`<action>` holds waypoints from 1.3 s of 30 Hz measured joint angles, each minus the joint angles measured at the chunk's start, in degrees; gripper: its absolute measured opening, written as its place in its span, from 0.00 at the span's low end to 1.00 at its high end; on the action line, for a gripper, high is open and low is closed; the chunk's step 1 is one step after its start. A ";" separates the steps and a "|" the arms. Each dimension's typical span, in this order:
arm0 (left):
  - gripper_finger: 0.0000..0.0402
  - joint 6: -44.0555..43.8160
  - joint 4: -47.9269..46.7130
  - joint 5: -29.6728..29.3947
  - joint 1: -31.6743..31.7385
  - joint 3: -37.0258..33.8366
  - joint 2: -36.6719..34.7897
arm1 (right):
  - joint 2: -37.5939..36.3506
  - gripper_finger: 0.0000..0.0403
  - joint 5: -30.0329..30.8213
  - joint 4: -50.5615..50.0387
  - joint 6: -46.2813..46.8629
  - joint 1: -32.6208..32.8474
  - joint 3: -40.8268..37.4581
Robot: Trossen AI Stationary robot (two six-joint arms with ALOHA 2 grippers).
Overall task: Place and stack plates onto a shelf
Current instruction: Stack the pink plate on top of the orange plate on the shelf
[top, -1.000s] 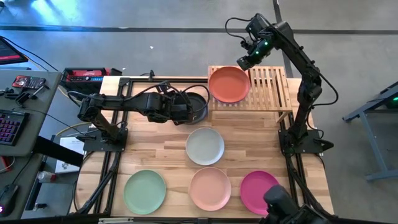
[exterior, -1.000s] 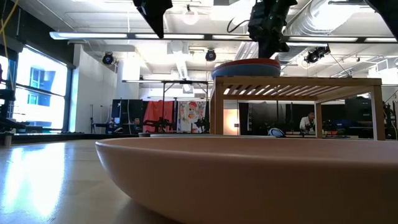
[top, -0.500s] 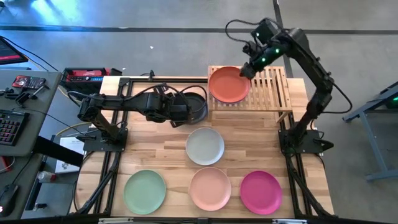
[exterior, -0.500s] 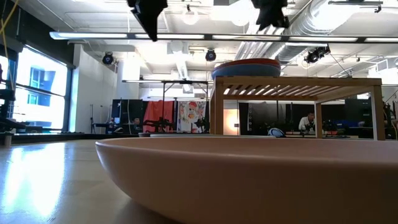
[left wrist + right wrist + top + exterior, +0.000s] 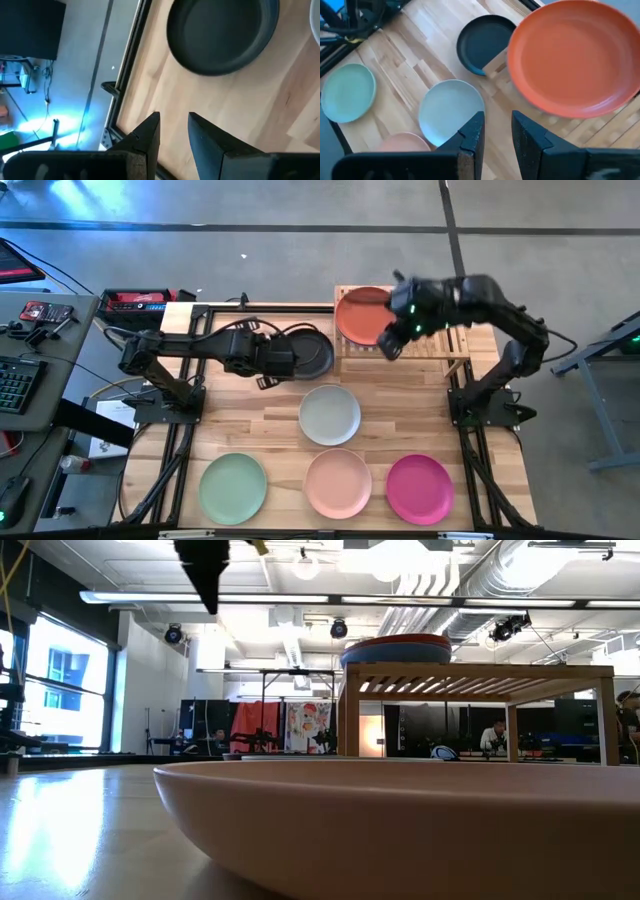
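The rust-orange plate lies on top of a blue plate on the left half of the slatted shelf. No purple plate shows. The black plate rests flat on the table beside the shelf's left end. On the table lie the off-white, mint green, peach-pink and magenta plates. My left gripper hovers just left of the black plate, open by a narrow gap. My right gripper hangs over the shelf's near-left corner, narrowly open and holding nothing.
The shelf stands at the table's far right on legs, with bare slats on its right half. A dark frame rail runs along the table's far side near the black plate. Bare wood lies between the plates at mid-left.
My right gripper rose off the far rim of the rust-orange plate and swung toward the table's near edge, over the shelf's near-left corner; it has left the low view. The plate stayed on the stack. My left gripper drew back a little toward the table's left, away from the black plate.
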 joint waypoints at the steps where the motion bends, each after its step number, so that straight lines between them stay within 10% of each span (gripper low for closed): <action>1: 0.22 -0.04 0.19 -0.04 0.00 -0.66 -0.70 | 0.36 0.18 1.85 0.01 2.56 2.31 0.00; 14: 0.22 -0.02 1.69 0.79 0.00 -10.75 -10.33 | 10.73 0.18 6.40 0.00 35.14 24.91 0.00; 39: 0.22 9.13 21.87 20.25 -0.15 -16.87 -12.96 | 32.02 0.18 -4.92 0.02 80.93 47.01 0.00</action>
